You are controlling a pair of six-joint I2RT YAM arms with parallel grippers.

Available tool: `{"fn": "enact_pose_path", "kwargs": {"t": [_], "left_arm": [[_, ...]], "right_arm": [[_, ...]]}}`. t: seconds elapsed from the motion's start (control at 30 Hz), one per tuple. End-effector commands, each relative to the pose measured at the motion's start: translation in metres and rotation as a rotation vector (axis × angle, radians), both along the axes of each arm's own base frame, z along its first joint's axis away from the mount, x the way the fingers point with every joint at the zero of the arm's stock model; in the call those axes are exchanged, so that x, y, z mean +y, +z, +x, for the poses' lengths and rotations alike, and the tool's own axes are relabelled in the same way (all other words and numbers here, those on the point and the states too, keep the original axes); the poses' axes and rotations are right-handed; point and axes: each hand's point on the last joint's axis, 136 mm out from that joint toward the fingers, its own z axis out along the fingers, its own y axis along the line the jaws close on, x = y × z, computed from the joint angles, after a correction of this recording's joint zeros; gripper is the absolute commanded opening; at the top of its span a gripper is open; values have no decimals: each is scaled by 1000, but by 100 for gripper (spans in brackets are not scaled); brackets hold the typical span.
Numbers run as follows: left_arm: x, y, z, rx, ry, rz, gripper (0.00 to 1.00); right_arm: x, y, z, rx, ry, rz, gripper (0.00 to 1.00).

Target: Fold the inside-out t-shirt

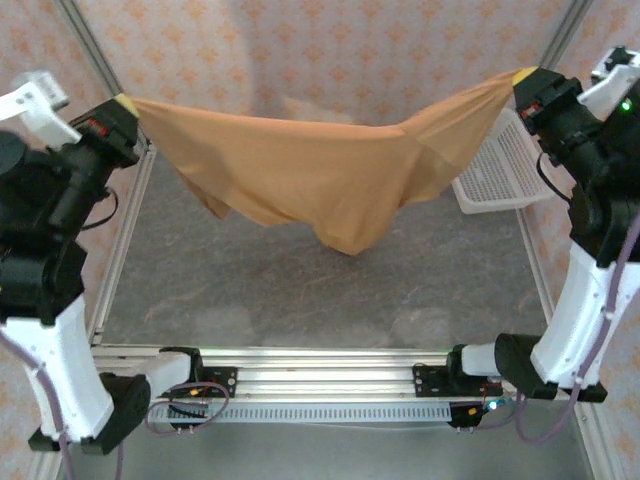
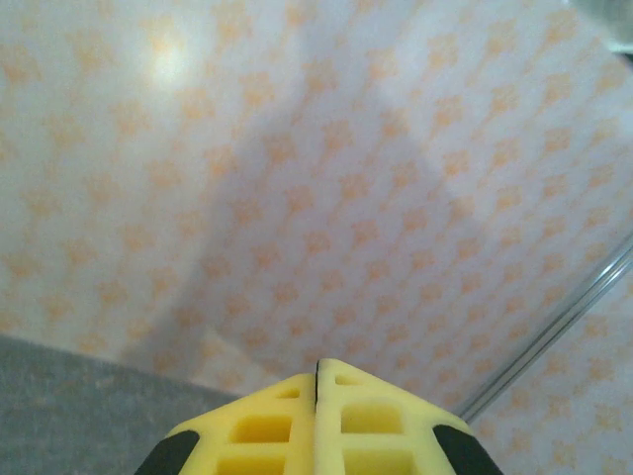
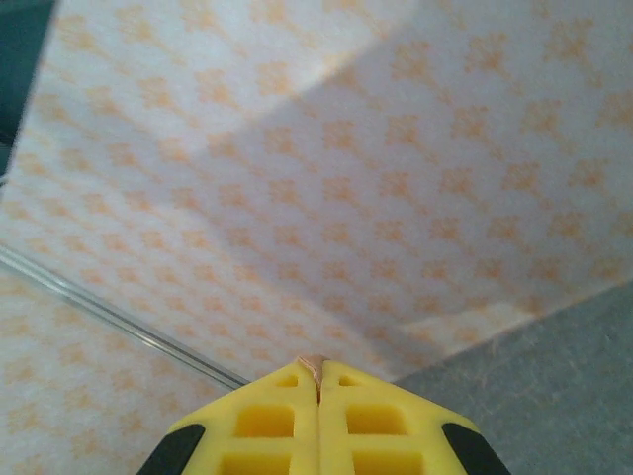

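- Shirt first: the inside-out t-shirt hung stretched across the upper frame, sagging above the table.
- Left gripper and right gripper each pinched an end, jaws pressed together.
- I judged this the spreading step; next, I'd lay it flat.

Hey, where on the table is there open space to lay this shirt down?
The grey table is bare between the hanging t-shirt and the front rail, across its width. Crowded: the far right corner, taken by the white tray.
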Motion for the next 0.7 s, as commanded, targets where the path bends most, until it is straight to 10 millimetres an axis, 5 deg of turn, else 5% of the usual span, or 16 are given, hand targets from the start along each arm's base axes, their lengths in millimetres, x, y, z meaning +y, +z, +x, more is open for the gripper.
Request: {"fn": "enact_pose_path", "kwargs": {"t": [0.0,0.2,0.47,0.67], "left_arm": [[10,17,-10,-77,58,34,0],[9,-5,22,-1,53,56,0],[0,-67,112,177,-22,-6,0],[-2,-85,194,229,-45,-127,0]], "right_arm": [[-7,14,-15,-60,-46,-29,0],[-9,-4,18,-4,-43,-21,0],[-11,-44,82,111,-22,9,0],[-15,-64,156,161,-7,23,0]]}}
